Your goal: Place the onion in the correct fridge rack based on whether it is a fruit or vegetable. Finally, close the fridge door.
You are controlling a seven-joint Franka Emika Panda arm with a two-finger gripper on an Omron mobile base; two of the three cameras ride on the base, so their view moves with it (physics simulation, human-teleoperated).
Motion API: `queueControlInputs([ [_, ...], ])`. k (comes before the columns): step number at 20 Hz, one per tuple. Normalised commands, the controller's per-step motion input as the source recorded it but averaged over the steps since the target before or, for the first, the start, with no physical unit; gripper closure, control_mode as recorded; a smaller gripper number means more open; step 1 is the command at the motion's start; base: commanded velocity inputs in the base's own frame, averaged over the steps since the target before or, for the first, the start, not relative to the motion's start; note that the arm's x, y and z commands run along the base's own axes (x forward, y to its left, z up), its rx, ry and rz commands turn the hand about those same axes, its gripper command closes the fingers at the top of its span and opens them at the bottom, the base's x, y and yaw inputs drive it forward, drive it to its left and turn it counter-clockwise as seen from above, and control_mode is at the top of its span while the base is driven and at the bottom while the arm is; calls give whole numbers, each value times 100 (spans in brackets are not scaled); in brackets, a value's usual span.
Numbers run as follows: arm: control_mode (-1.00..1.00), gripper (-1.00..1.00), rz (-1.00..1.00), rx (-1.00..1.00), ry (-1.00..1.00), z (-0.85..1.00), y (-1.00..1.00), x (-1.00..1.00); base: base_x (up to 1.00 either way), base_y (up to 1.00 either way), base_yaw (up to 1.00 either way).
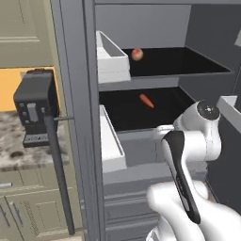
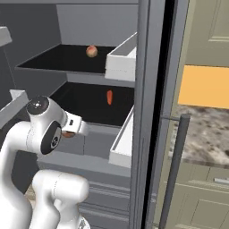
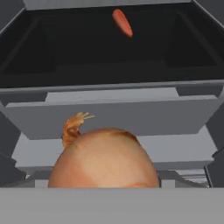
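Onion in hand, fridge shelves dead ahead.

My gripper (image 2: 68, 133) seems clamped around the onion (image 3: 103, 158), though my fingertips are hidden, so I can't say how wide. The onion feels like a light, firm, smooth-skinned ball, best pinched across its widest middle. Just beyond lies the lower rack (image 3: 109, 83) holding a carrot (image 3: 122, 22); above, the upper rack (image 1: 188, 70) carries an apple (image 1: 137, 54).

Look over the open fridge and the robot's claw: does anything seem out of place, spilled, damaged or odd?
Nothing stands out. The carrot lies on the lower rack, a round fruit on the upper rack, nothing spilled. The onion sits close before the hand camera, facing the lower rack.
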Motion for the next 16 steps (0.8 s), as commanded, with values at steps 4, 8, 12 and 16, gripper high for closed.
queueControlInputs([
  [4,100,100,0,0,0,0,0,0,61,0,0],
  [8,-100,100,0,0,-7,0,0,58,0,0,0],
  [12,-100,100,0,0,-9,-3,4,89,0,0,0],
  [16,-100,100,0,0,0,-6,18,88,0,0,0],
])
